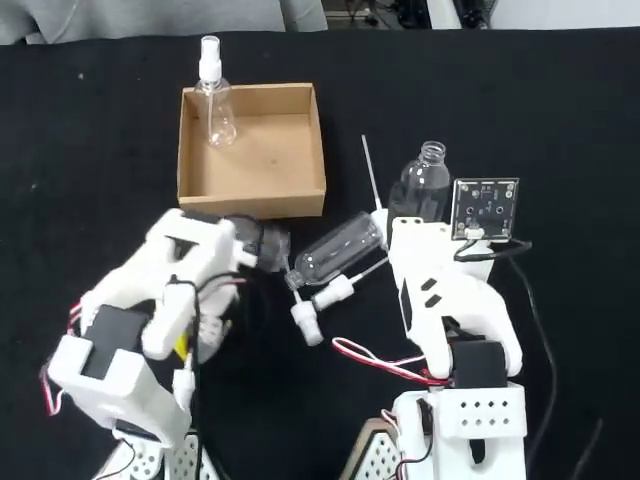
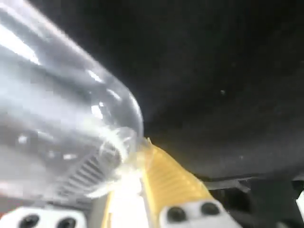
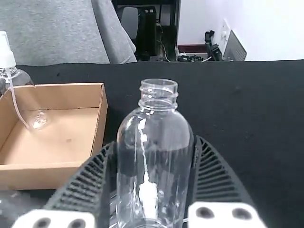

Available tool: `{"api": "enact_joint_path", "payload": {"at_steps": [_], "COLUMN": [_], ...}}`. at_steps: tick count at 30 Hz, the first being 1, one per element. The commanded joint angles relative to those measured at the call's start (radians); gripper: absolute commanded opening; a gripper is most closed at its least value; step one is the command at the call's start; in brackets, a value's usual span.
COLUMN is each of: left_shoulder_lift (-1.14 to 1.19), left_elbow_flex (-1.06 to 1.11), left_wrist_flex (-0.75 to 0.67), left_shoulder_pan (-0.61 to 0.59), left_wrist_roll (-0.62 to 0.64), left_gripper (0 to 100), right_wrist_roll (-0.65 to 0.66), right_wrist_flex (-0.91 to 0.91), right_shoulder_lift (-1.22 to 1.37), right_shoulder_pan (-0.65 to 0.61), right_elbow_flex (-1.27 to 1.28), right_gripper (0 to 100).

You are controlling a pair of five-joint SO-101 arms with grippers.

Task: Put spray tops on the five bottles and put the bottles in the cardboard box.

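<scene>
Cardboard box (image 1: 250, 200) holds 1 topped bottle (image 1: 215, 100); R jaws clamp uncapped bottle (image 3: 154, 156), L jaws shut empty beside another bottle (image 2: 57, 109); est. 4 to go.

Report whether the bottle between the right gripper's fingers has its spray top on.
Off: the bottle shows a bare, open threaded neck.

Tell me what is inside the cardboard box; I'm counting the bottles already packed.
One clear bottle with a white spray top stands upright in the far left corner of the cardboard box. The rest of the floor shows bare from above; nothing covers it.
</scene>
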Motion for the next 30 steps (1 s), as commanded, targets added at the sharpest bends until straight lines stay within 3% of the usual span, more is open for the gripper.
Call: {"api": "enact_joint_path", "payload": {"at_steps": [1,6,18,30], "left_shoulder_lift": [0.002,0.006,-0.002,0.006], "left_elbow_flex": [-0.084,-0.102,-0.120,-0.232], "left_wrist_flex": [0.003,0.005,-0.003,-0.003], "left_shoulder_pan": [-0.105,-0.193,-0.315,-0.420], "left_wrist_roll": [-0.198,-0.373,-0.944,-1.266], "left_gripper": [3,3,3,3], "right_wrist_roll": [0.003,0.003,0.003,0.003], "right_wrist_flex": [-0.032,-0.032,-0.032,-0.032], "right_shoulder_lift": [-0.021,-0.021,-0.018,-0.013], "right_shoulder_pan": [0.020,0.020,0.020,0.020], "right_elbow_flex": [-0.010,-0.010,-0.010,-0.010], "right_gripper": [11.6,11.6,11.6,11.6]}}
